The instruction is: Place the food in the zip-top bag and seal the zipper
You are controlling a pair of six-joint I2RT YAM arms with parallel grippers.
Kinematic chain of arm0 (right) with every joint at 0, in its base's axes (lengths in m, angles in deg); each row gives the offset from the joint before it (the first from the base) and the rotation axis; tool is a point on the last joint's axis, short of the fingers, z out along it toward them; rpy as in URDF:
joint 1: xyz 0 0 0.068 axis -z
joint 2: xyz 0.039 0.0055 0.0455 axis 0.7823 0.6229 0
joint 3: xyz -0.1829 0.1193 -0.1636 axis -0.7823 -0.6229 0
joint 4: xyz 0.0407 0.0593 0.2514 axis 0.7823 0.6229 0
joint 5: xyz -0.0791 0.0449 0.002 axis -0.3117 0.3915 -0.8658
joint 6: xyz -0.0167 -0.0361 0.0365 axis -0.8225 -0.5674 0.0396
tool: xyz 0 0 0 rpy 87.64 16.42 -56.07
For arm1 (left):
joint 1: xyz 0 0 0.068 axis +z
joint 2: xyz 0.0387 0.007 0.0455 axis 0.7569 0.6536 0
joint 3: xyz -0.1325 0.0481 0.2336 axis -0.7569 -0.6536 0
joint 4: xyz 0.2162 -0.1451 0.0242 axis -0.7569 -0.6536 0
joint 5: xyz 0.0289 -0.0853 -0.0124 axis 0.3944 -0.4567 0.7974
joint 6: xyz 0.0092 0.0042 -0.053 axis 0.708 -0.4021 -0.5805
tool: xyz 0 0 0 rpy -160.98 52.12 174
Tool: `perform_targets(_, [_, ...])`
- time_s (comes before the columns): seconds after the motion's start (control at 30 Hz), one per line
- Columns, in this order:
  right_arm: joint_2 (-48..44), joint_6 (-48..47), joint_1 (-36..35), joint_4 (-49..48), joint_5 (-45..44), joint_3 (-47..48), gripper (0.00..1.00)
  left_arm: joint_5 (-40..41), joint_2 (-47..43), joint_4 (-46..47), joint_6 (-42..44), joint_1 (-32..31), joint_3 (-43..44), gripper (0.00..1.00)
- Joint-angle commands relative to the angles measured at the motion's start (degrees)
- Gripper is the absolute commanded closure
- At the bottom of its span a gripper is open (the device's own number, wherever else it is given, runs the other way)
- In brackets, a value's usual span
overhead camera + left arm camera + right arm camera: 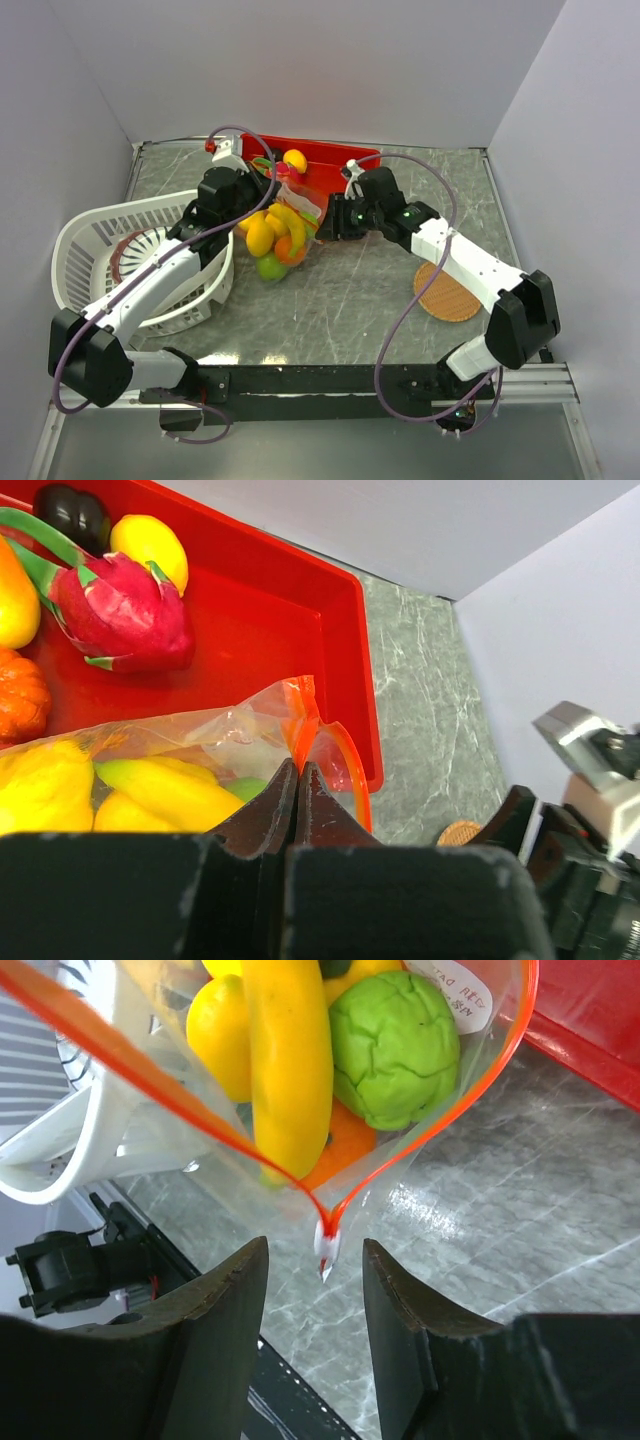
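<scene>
The clear zip-top bag point(283, 236) lies between my two grippers and holds a banana point(290, 1060), a lemon point(220, 1035), a green lime point(395, 1045) and an orange point(340, 1145). My left gripper point(298, 768) is shut on the reddish-orange zipper point(305, 715) at one end of the rim; in the top view it point(258, 205) sits at the bag's far-left side. My right gripper point(315, 1260) is open, its jaws on either side of the zipper's other end, where a small white slider point(327, 1245) hangs untouched. The bag mouth point(440, 1125) gapes open.
A red tray point(335, 160) stands behind the bag with a dragon fruit point(125, 605), a lemon point(150, 545) and other toy food. A white slatted basket point(90, 250) stands at the left. A round woven coaster point(447, 292) lies at the right.
</scene>
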Motion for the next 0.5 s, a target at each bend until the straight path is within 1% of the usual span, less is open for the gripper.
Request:
perform_targets(0.0, [1.07, 1.64, 0.51, -3.58, 1.33, 0.88, 0.51, -1.29, 0.02, 3.66, -1.18, -0.18, 1.47, 0.99])
perform_targets(0.33, [2.65, 3.58, 1.31, -6.04, 1.86, -0.08, 0.6, -1.46, 0.29, 3.93, -1.27, -0.18, 1.3, 0.99])
perform_targets(0.47, [3.53, 3.4, 1.39, -5.69, 1.68, -0.17, 0.66, -1.64, 0.55, 4.11, -1.36, -0.18, 1.12, 0.99])
